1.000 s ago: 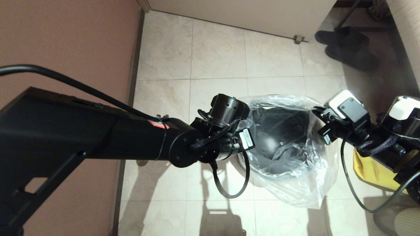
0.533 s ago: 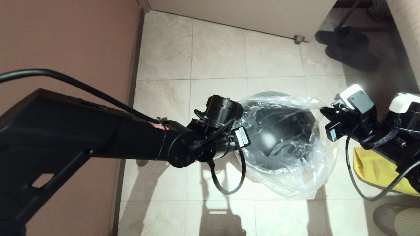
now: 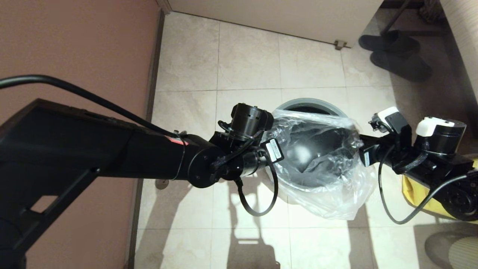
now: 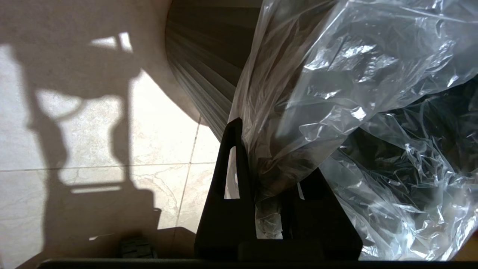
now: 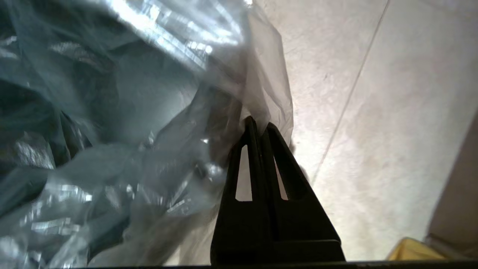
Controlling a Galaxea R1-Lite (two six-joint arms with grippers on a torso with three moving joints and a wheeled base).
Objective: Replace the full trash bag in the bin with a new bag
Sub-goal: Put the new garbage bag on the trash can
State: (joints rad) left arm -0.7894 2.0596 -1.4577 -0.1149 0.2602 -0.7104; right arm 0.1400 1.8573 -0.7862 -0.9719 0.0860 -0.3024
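While we held the bag (image 3: 328, 179) stretched between our two claws, it hung over the bin (image 3: 308, 104) at the centre of the head view, its mouth open and its lower edge spilling down past the bin's near side onto the floor (image 3: 246, 56). Only the far arc of the bin's grey rim showed bare, just above the bag's upper edge; the rest sat behind the crinkled film. Our left claw (image 4: 261, 164) stood at the bag's left edge, just right of centre in the head view, its jaws closed on a bunched fold of film, with the bin's ribbed wall (image 4: 209, 74) close beyond it in the left wrist view. Our right claw (image 5: 259, 129) stood at the bag's right edge, right of centre in the head view, its jaws pressed together with a thin pinch of film caught between the tips. A yellow bag (image 3: 418, 190) lay on the floor at the right edge of the head view, partly behind our right arm. Dark slippers (image 3: 396, 52) sat on the floor at the upper right.
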